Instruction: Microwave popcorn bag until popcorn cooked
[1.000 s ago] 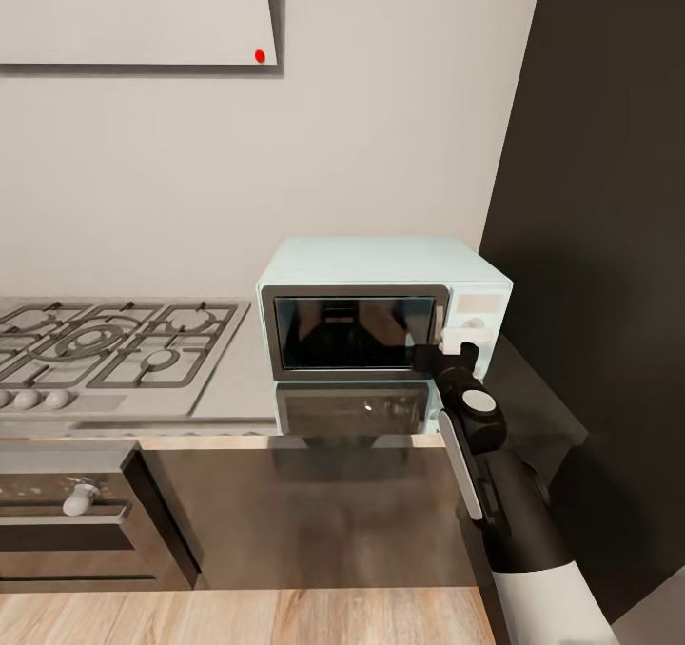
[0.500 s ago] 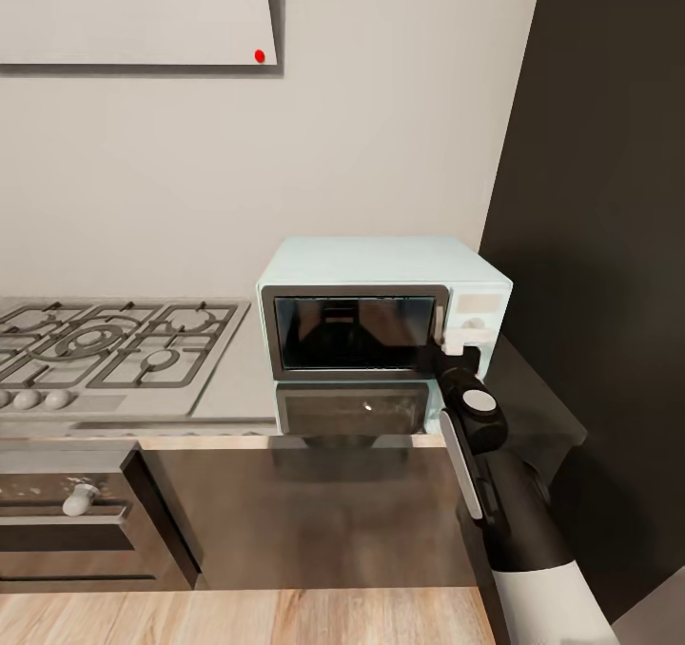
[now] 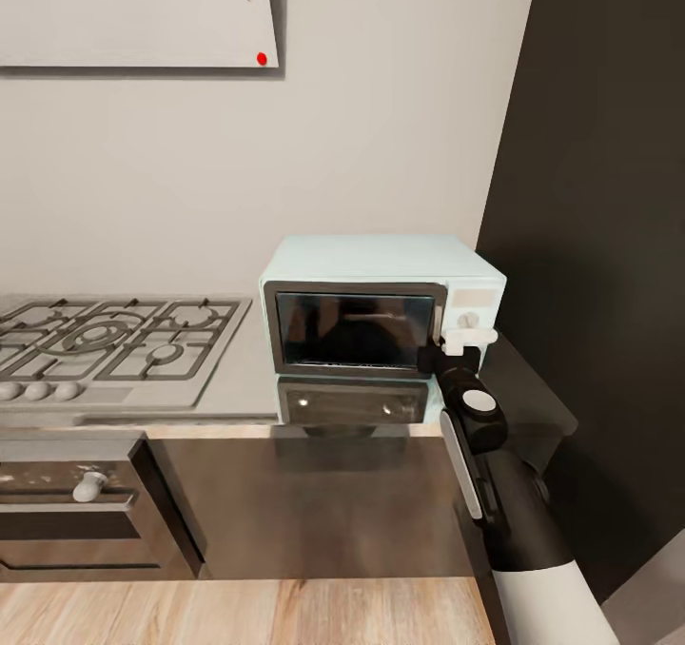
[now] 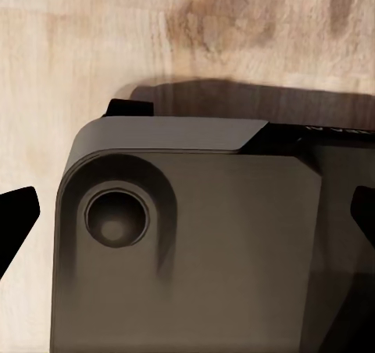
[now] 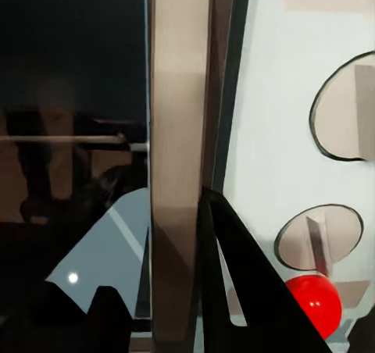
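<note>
At the far left, the left claw point(image 4: 187, 220) hangs released – its dark tips spread wide over the robot's own base and the wood floor point(image 3: 238, 612). The oven point(image 3: 86, 493) and the hob point(image 3: 105, 341) have slid a little in the head view since a second ago, but so has everything else, so the head has moved and not the things.

The grey countertop point(image 3: 238, 379) runs glossy from the hob to the microwave point(image 3: 371, 274), which stands at its right end against the pale wall, its door slightly ajar. What lies behind the dark glass I cannot tell, so I cannot place the bag.

The right claw point(image 3: 463, 341) stays at the door's right edge, just as before. In the wrist view its fingers point(image 5: 242, 290) straddle the upright handle point(image 5: 180, 134), with a knob point(image 5: 320, 236) and the red light point(image 5: 312, 302) beside it. Whether they are clenched on it I cannot tell. Though little has changed, the door step seems under way – likely a pull on it. A tall black cabinet point(image 3: 609, 198) closes the right.
</note>
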Controlling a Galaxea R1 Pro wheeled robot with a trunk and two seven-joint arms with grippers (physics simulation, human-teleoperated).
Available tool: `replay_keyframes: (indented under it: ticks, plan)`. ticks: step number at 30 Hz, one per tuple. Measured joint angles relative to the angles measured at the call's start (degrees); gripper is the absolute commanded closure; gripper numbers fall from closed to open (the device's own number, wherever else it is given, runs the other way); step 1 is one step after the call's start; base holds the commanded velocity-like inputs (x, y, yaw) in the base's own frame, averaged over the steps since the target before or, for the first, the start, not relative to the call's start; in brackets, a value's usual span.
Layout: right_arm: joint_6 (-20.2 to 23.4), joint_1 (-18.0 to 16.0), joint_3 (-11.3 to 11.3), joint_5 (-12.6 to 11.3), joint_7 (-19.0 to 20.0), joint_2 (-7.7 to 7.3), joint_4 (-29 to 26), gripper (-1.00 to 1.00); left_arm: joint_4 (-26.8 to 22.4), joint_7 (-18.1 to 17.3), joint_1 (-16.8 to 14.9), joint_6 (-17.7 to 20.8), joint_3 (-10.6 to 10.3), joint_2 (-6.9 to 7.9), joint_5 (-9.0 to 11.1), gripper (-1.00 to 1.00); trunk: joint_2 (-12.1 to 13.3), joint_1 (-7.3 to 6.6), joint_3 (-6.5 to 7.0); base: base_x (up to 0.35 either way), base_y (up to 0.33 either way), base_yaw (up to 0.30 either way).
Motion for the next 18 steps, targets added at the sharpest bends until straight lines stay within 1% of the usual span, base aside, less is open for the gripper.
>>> replay_keyframes:
  ticks: [2,7,15,18]
  plan:
    - [0.0,0.0,0.02,0.01,0.0,0.0,0.0,1.0,0.0,0.02,0.0,0.0,0.01,0.0,0.0,-1.0,0.0,0.01,0.0,-0.087,0.0,0.0]
    - [-0.01,0.01,0.6,-0.4,-0.05,-0.04,0.03,1.0,0.0,0.0,0.08,0.0,-0.36,0.0,-0.31,-1.0,0.01,0.03,-0.01,-0.215,0.0,0.0]
    - [-0.05,0.02,0.61,-0.83,0.06,-0.06,-0.01,1.0,0.0,0.05,0.08,0.0,-0.08,0.09,0.03,-1.0,0.0,0.0,-0.01,-0.02,0.0,0.0]
    - [-0.13,0.02,0.67,-1.16,0.14,-0.02,0.01,1.0,0.0,0.05,0.08,0.0,-0.18,0.08,0.01,-1.0,0.01,0.03,-0.01,-0.186,0.0,0.0]
